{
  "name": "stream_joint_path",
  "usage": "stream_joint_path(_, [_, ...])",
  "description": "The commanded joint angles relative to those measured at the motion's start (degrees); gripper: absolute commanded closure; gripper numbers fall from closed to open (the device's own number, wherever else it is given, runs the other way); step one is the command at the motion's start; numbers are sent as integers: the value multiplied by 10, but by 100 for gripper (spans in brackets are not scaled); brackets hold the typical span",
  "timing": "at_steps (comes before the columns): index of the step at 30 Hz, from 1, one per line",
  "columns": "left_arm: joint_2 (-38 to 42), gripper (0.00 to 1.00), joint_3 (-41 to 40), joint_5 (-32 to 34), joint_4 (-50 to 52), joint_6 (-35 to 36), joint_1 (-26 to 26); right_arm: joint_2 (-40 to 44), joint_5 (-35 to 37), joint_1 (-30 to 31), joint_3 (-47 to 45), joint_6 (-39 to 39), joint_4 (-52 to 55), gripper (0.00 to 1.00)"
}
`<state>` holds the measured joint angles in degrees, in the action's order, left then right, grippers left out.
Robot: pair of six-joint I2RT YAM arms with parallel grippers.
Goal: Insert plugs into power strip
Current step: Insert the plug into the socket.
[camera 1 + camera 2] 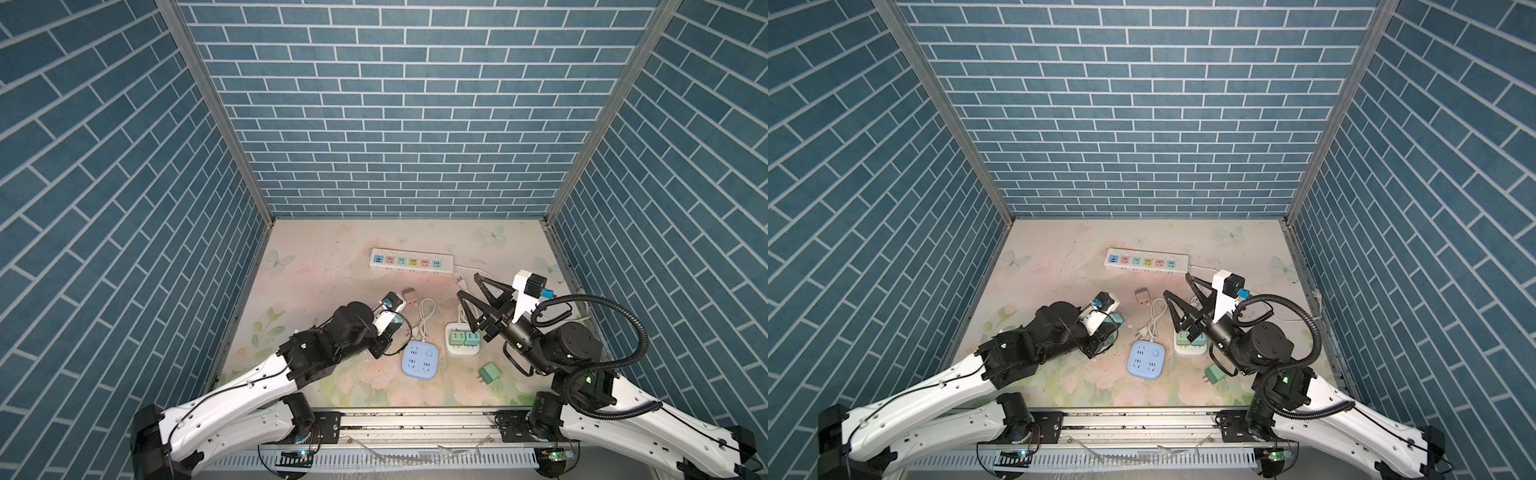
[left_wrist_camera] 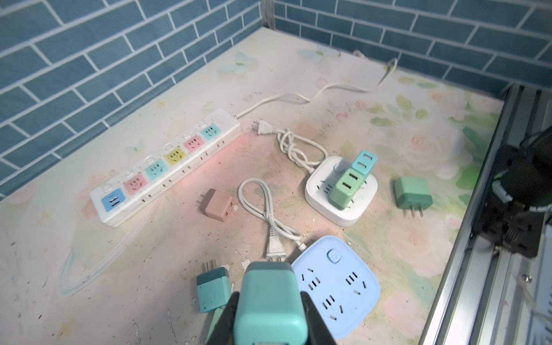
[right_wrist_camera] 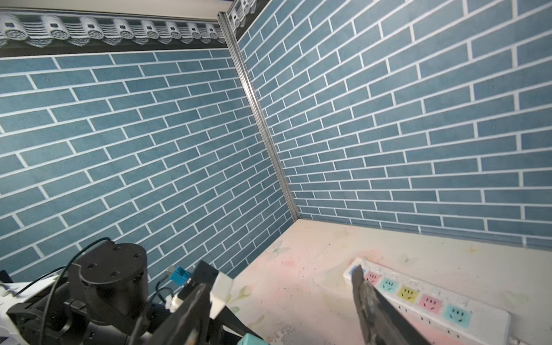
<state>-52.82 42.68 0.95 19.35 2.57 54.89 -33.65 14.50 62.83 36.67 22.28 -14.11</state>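
Left wrist, tool (image 2: pixel 270 295) gripping teal plug (image 2: pixel 268 313), prongs hidden

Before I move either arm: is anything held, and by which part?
Left gripper holds a teal plug by its side faces. Right gripper is open and empty.

Blue brick walls (image 1: pixel 395 104), floral tabletop (image 1: pixel 332 257); coiled white cord (image 2: pixel 269 215), aluminium rail (image 1: pixel 415 419)

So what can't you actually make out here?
Prongs of the held teal plug: left wrist view, hidden by its own body.
Teal block: right wrist view, cut off by the bottom edge.
Power strip, blue end: right wrist view, covered by a right jaw.
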Motion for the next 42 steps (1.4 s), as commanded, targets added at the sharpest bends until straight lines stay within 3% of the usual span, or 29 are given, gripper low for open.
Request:
stream_joint_path(1, [-44, 100, 17, -55, 3, 87, 8, 17, 24, 1, -15, 29, 1, 23])
stream_joint_path(5, [-115, 100, 43, -79, 26, 154, 33, 23, 47, 1, -22, 8, -8, 23])
stream_joint_path(10, [-193, 100, 83, -52, 50, 193, 60, 28, 72, 0, -4, -19, 31, 20])
stream_joint_path(14, [-234, 100, 107, -51, 59, 221, 79, 54, 158, 0, -5, -63, 70, 18])
stream_joint_path(17, [-252, 100, 122, -54, 65, 248, 94, 76, 163, -2, -34, -137, 50, 4])
stream_joint_path(21, [-291, 100, 152, -52, 95, 282, 111, 63, 183, -12, -59, -239, 23, 2])
stream_joint_path(24, [-334, 100, 191, -38, 138, 303, 125, 17, 218, -57, -53, -258, 34, 1])
stream_joint_path(32, [-401, 100, 253, -37, 191, 326, 137, -59, 87, -270, -121, -140, 23, 1])
stream_joint_path(36, [-396, 100, 248, -35, 195, 334, 141, -62, 82, -360, -186, -83, -17, 2])
stream_joint_path(42, [-402, 100, 236, -25, 178, 350, 145, -128, 76, -431, -250, -51, -135, 1])
